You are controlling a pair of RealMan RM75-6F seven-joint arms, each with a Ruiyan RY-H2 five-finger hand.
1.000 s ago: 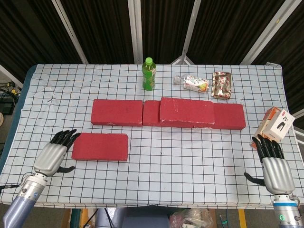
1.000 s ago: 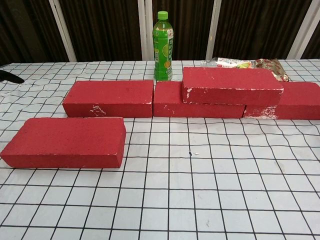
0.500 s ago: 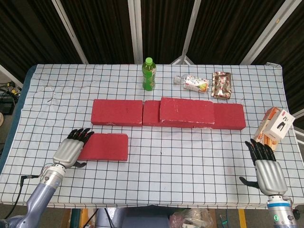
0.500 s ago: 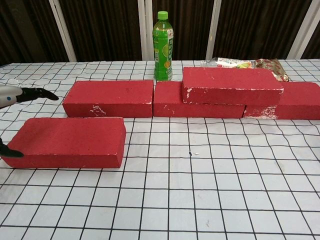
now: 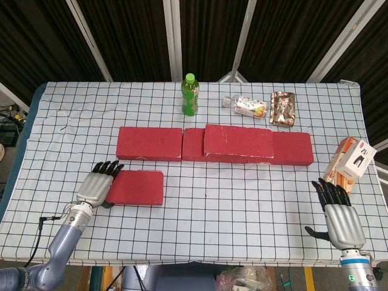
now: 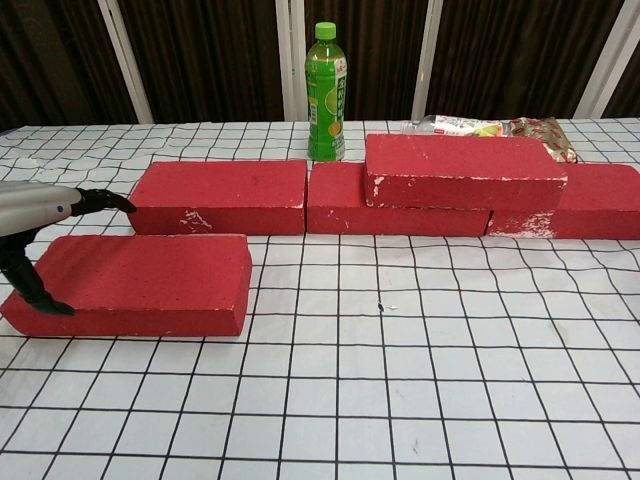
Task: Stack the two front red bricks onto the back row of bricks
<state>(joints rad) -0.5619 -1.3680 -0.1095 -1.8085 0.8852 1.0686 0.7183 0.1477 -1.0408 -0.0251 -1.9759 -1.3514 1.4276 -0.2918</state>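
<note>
Red front brick (image 5: pixel 137 187) lies flat near the table's (image 5: pixel 242 224) front-left corner, the left hand (image 5: pixel 97 187) spread over its left end, thumb against the front face, not yet clenched. Behind it runs the back row (image 5: pixel 151 143) with one brick (image 5: pixel 238 141) already stacked on top. Near the front-right corner the right hand (image 5: pixel 339 217) hovers released, fingers apart.

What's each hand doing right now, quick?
Left hand: open, fingers over the left end of the front brick, thumb at its near side; not gripping yet.
Right hand: open, holding nothing.
</note>
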